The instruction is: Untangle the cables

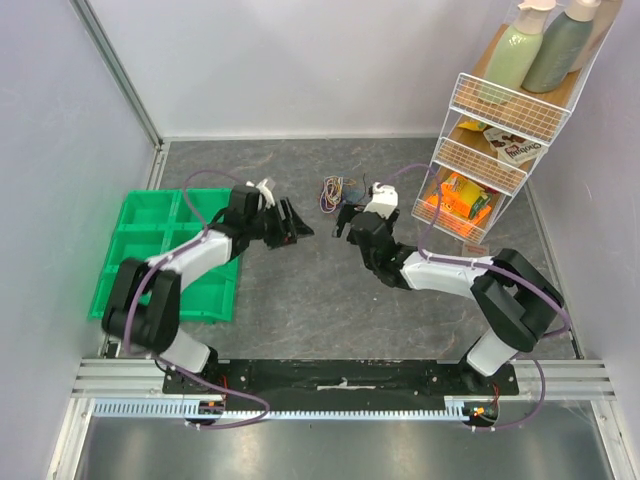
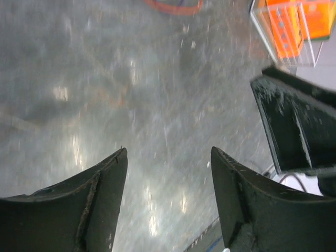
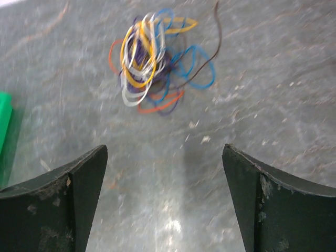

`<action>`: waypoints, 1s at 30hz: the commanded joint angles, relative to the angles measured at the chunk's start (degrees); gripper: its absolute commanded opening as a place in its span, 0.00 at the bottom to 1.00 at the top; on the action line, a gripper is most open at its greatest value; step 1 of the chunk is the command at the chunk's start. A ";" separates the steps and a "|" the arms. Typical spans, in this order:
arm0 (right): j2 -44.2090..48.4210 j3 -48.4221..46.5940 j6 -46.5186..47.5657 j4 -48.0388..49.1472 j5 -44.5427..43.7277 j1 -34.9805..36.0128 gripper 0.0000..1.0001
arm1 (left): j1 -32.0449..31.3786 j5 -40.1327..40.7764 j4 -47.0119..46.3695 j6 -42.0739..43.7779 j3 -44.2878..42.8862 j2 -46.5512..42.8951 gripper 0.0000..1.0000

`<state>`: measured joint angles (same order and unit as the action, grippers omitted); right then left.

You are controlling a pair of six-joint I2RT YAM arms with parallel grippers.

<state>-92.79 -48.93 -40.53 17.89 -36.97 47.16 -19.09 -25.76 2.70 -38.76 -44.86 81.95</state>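
The cables (image 1: 338,190) lie as a small tangled bundle of purple, yellow, orange, white and blue wires on the grey table, at the back centre. In the right wrist view the cables (image 3: 152,63) sit ahead of my right gripper (image 3: 165,157), which is open and empty; a dark wire end trails off to the upper right. My right gripper (image 1: 346,216) is just in front of the bundle, not touching it. My left gripper (image 1: 298,226) is open and empty, left of the bundle and facing it. In the left wrist view my left gripper (image 2: 168,157) holds nothing; an orange wire loop (image 2: 173,5) shows at the top edge.
A green compartment tray (image 1: 165,255) lies at the left, under the left arm. A white wire rack (image 1: 485,170) with bottles and orange packets stands at the right back. The right gripper's finger (image 2: 299,131) shows in the left wrist view. Grey walls close the back and sides.
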 commanded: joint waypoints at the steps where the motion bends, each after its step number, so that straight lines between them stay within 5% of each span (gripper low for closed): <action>1: -0.98 2.08 3.16 17.08 4.77 -6.10 0.98 | 0.20 2.71 -9.64 -2.81 -12.07 14.33 0.69; 5: -5.45 2.44 8.01 26.66 10.86 -8.04 0.98 | 1.25 6.08 -16.21 -3.16 -18.23 23.76 0.69; 11: -14.95 -3.98 5.64 27.10 16.22 -8.92 0.97 | 3.27 2.91 -25.37 -5.45 -23.60 33.61 0.64; 21: -22.16 -12.15 5.29 22.73 14.56 -8.92 0.97 | 3.80 2.12 -25.64 -4.38 -33.70 43.98 0.63; 26: -23.31 -14.79 6.69 23.07 11.23 -8.92 0.97 | 3.71 0.01 -25.99 -5.80 -35.73 46.98 0.53; 30: -25.76 -19.87 7.75 18.69 10.25 -9.45 0.98 | 3.71 1.24 -25.20 -4.57 -35.56 46.63 0.35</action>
<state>-116.09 -63.00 -34.46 38.94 -23.86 38.13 -15.40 -24.25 -21.17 -43.09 -78.74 128.77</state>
